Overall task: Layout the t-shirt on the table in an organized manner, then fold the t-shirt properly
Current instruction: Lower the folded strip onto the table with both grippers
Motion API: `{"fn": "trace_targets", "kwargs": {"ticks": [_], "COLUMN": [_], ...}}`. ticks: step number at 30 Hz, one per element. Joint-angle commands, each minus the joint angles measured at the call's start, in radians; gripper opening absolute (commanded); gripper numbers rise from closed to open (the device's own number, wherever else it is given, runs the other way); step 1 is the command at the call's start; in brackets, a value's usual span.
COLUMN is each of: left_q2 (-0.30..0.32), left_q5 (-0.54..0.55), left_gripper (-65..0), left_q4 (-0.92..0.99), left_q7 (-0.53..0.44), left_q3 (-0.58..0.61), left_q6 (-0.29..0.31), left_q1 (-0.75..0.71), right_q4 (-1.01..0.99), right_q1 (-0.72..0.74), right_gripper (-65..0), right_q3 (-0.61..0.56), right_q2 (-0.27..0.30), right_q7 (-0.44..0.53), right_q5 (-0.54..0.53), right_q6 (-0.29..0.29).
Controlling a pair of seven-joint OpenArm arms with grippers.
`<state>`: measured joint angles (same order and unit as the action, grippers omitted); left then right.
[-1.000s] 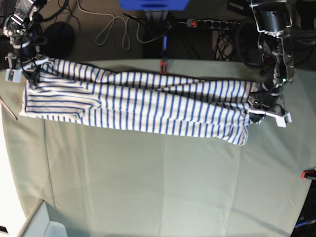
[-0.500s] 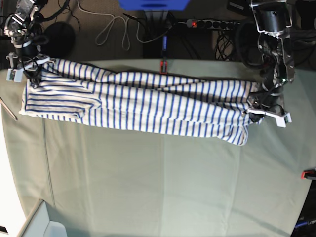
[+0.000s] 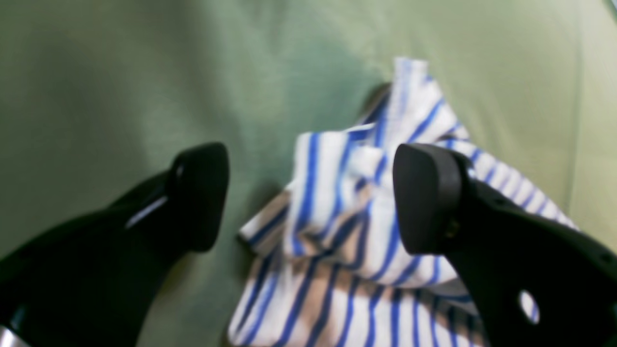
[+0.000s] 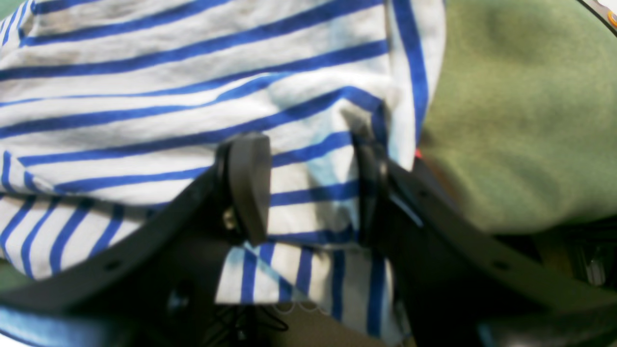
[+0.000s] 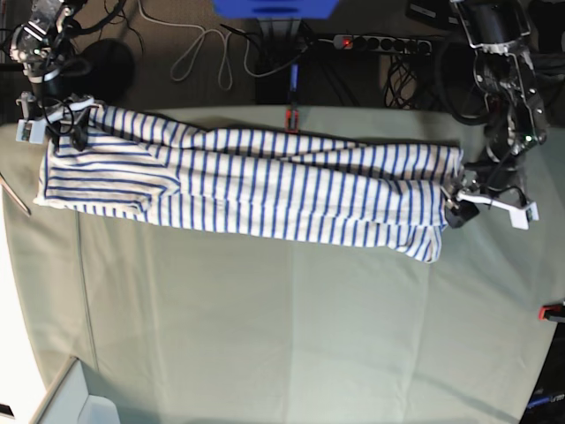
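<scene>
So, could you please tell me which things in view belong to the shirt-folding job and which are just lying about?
Part of the job:
- striped t-shirt, stretched in a long band
- table it lies on
- left gripper, open at one end
- right gripper, jaws apart over the other end

Just lying about:
- power strip
- white cable
- red clamp

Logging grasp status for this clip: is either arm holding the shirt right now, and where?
Nothing is held. The left gripper is open above the shirt's bunched corner; the right gripper is open too, its jaws astride a fold at the other end.
</scene>
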<state>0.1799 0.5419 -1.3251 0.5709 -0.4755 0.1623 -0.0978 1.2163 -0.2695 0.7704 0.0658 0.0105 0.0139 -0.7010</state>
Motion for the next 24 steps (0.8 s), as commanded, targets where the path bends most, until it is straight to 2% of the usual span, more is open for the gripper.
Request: {"fn": "trace_targets", "kwargs": {"ticks": [1, 7, 14, 17, 21, 24], "left_q2": [0.007, 0.007, -0.029, -0.021, -0.027, -0.029], "left_q5": [0.007, 0.007, -0.001, 0.007, 0.007, 0.008], "left_gripper": [-13.5, -13.5, -14.8, -24.9, -38.4, -44.6], "left_q4": [0.003, 0.111, 0.132, 0.132, 0.134, 0.132], "left_q7": [-0.010, -0.010, -0.004, -0.010, -0.010, -0.010], "left_q3": [0.001, 0.002, 0.027, 0.097, 0.108, 0.110], "left_q6": [0.007, 0.007, 0.007, 0.007, 0.007, 0.007], "left_q1": [0.013, 0.051, 0.054, 0.050, 0.046, 0.040], "right_q4": [0.013, 0.017, 0.013, 0.015, 0.018, 0.018], "right_q1": [-0.001, 0.002, 0.002, 0.003, 0.003, 0.003], "right_gripper": [-36.6, -36.6, -36.6, -36.6, -36.6, -36.6], "right_q3": [0.011, 0.011, 0.011, 0.011, 0.011, 0.011], "right_q2": [0.021, 0.019, 0.018, 0.018, 0.018, 0.018], "right_q7": [0.015, 0.012, 0.010, 0.010, 0.010, 0.010], "right_q5": [-0.009, -0.009, -0.009, -0.009, -0.009, -0.009], "right_q6": [0.003, 0.003, 0.003, 0.003, 0.003, 0.003]}}
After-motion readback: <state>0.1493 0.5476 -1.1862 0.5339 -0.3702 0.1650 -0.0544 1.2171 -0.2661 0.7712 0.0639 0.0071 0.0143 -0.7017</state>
